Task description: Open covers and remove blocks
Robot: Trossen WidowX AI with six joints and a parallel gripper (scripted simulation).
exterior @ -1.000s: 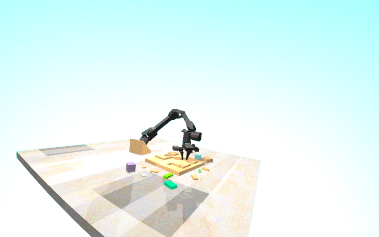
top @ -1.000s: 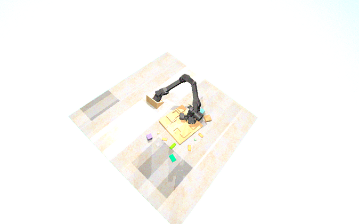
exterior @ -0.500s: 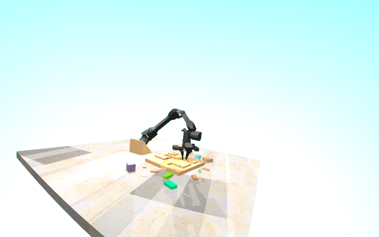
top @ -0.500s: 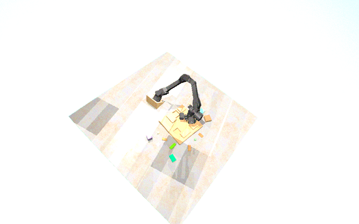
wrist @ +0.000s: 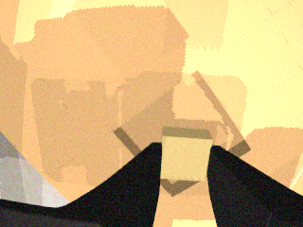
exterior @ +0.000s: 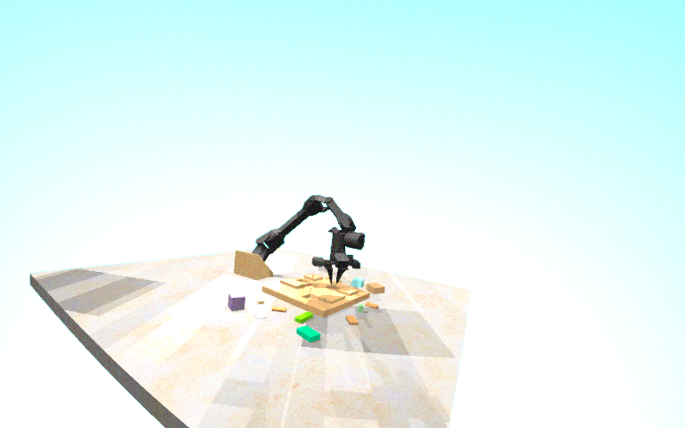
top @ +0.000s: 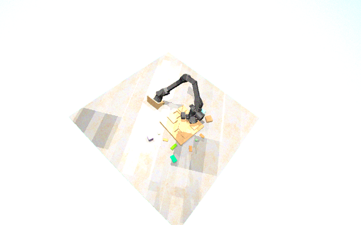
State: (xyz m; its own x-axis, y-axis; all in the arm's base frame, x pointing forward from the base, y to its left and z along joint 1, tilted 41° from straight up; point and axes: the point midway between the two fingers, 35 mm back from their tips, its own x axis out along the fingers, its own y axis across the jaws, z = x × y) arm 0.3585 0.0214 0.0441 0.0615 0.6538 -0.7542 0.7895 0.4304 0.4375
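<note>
The puzzle board [top: 170,129] [exterior: 292,300] is pale wood with raised cover plates, among them a plate [top: 173,117] [exterior: 293,283] at its left and another plate [exterior: 348,291] at its right. Sun patches and shade blur which covers are open. My gripper [exterior: 334,283] [wrist: 184,153] is over the board's rear right part, shut on a pale yellow block [wrist: 186,160]. In the wrist view dark edges of a square well [wrist: 127,141] show around and below the block. Its height above the well is hard to tell.
Around the board lie a purple cube [top: 149,138] [exterior: 236,302], a lime block [top: 173,147] [exterior: 303,317], a teal block [top: 173,158] [exterior: 308,333], a brown block [top: 208,119] [exterior: 375,288], a cyan block [exterior: 358,282] and several small orange, yellow and green pieces.
</note>
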